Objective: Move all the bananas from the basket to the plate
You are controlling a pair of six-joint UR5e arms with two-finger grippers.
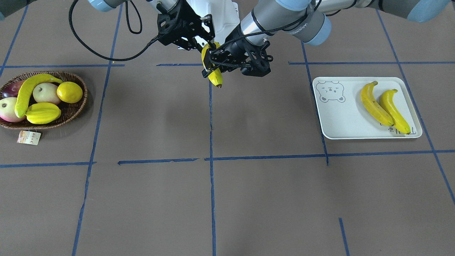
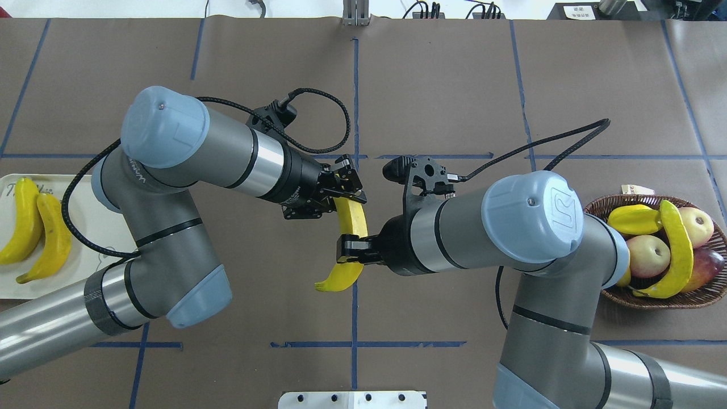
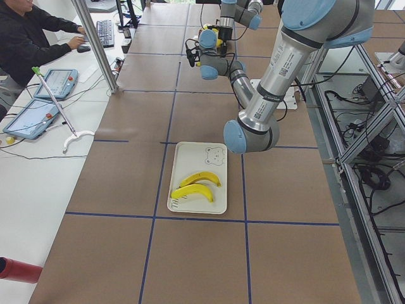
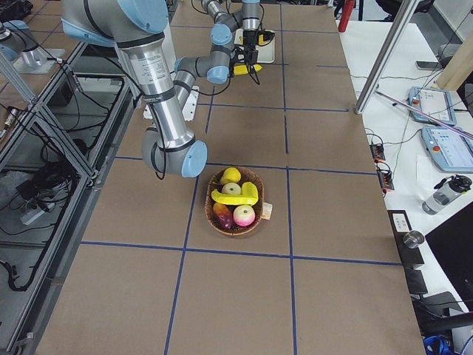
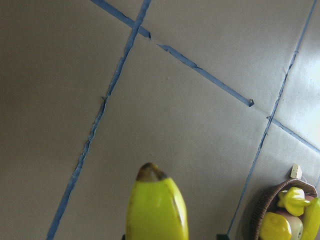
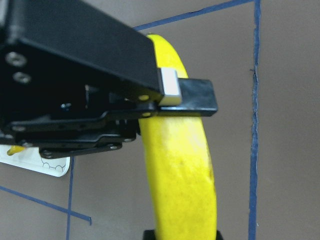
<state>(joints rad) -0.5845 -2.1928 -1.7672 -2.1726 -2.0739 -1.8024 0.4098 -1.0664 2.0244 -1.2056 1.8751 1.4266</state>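
Over the middle of the tabletop (image 1: 249,195) a banana (image 2: 353,218) hangs in the air between both arms. Its long axis runs from the right claw (image 2: 351,250), clamped tight near one end, to the left claw (image 2: 347,192) near the dark tip. The left claw's fingers sit either side of it, though I cannot tell whether they pinch. The plate (image 1: 341,121), carrying two bananas (image 1: 375,105), lies on the left arm's side, so that arm is nearer; another banana (image 1: 26,92) lies in the basket (image 1: 80,106)
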